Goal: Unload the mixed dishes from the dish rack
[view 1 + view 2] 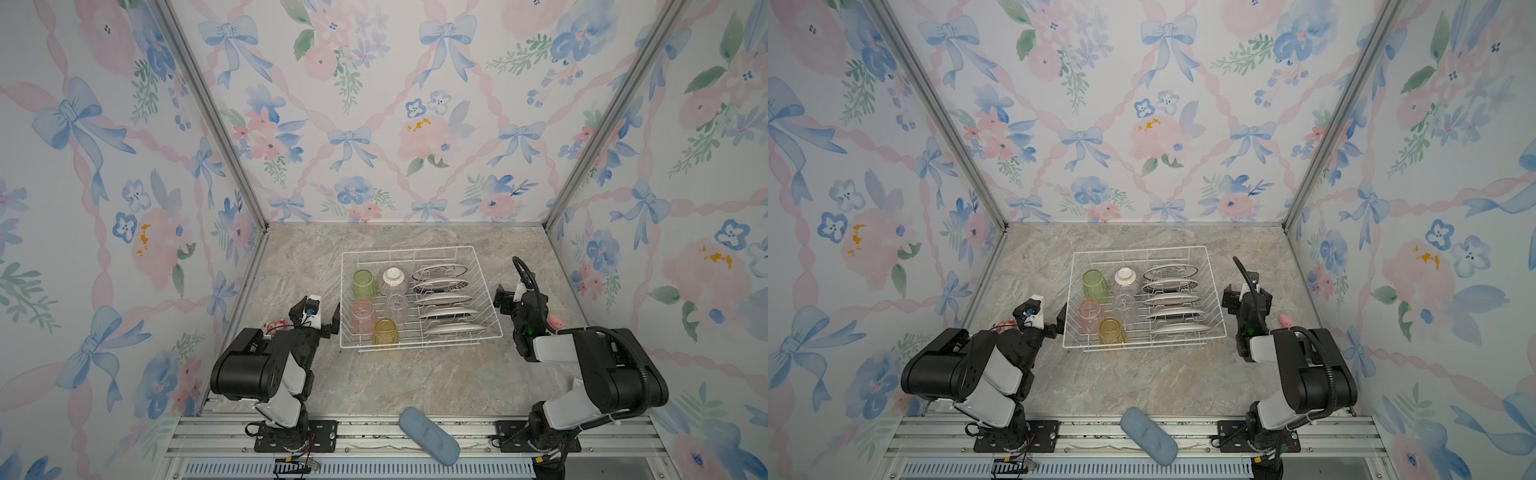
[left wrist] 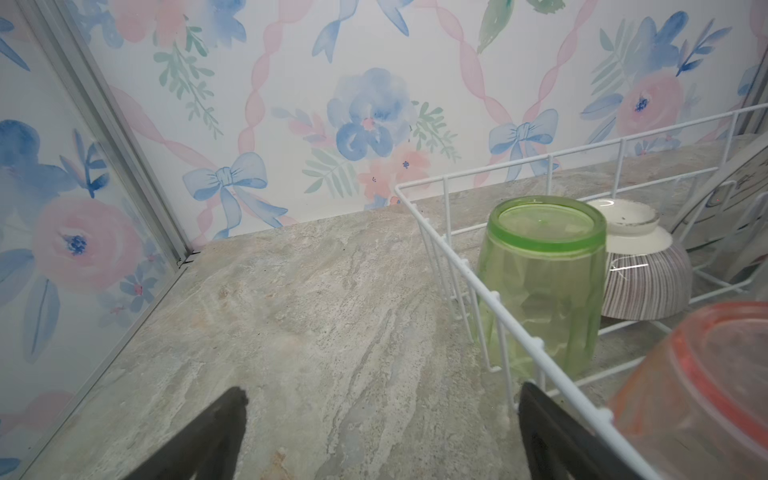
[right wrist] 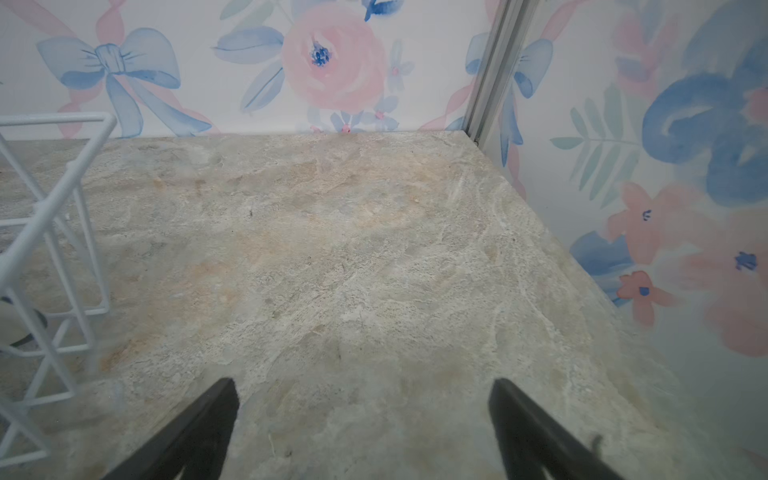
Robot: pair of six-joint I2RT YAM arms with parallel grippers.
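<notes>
Left claw [image 2: 382,392] and right claw [image 3: 362,384] hang spread and empty beside the loaded dish rack [image 1: 419,250]; a claw snagging its wire could topple the slotted plates [image 1: 444,285].

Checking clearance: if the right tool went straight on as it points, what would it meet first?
Looks free: only bare countertop ahead of the right tool, then probably the back wall; the dish rack sits aside.
</notes>
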